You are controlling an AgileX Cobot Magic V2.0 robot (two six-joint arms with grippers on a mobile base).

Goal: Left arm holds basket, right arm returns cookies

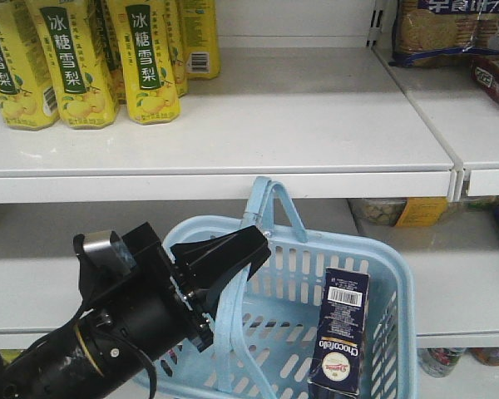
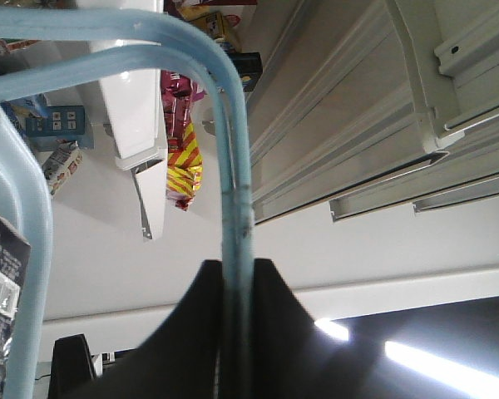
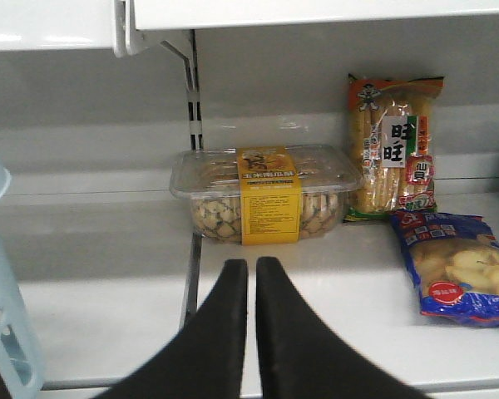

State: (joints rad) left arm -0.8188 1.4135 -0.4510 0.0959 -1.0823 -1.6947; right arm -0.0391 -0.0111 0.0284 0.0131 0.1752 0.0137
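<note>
Left gripper [image 1: 248, 249]: clenched on both hoop handles [image 1: 229, 332] of the basket [image 1: 403, 283], brought together; in the left wrist view the blue bars run straight down between the two black fingers [image 2: 183, 332].
Basket: light blue, slotted sides, in front of the white store shelf [image 1: 233, 125]; both handles drawn up together.
Cookies [image 1: 341, 328]: navy "Chocofello" carton, on end inside the basket, barcode side up, leaning against the right-hand wall.
Cookies relative to left gripper: to its right, lower, well apart, not touched.
Right gripper [image 3: 251, 270]: fingers pressed together, nothing between them, pointed at a lower shelf board [image 3: 100, 299].
Cookies relative to right gripper: cannot tell from the right wrist view; only a corner of the basket at its left edge.
Beyond right gripper: clear tub of snacks [image 3: 266, 193] with a yellow band, apart from the fingertips.
Upper shelf: yellow pear-drink bottles [image 1: 145, 58], upright.
</note>
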